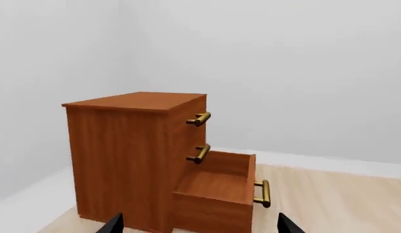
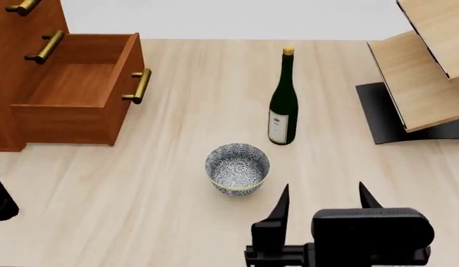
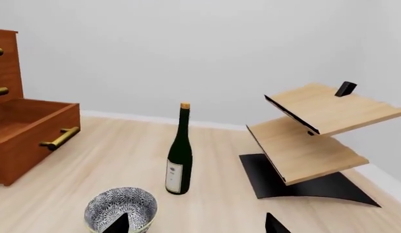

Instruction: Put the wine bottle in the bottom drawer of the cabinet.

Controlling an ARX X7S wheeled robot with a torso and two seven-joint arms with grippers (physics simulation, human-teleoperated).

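Fingers (image 2: 363, 196) parted; wine bottle (image 2: 283, 105) upright, cork up.

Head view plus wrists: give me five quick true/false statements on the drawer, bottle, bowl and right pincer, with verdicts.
1. The bottom drawer of the cabinet is pulled open and has nothing in it. True.
2. The wine bottle lies on its side inside the drawer. False: it stands upright on the floor, between the cabinet and the wooden rack.
3. The bowl sits nearer the robot than the bottle. True.
4. The right pincer is shut on the bottle's neck. False: it is open, holds nothing, and is short of the bottle.
5. All three drawers are open. False: only the lowest is; the two above are shut.
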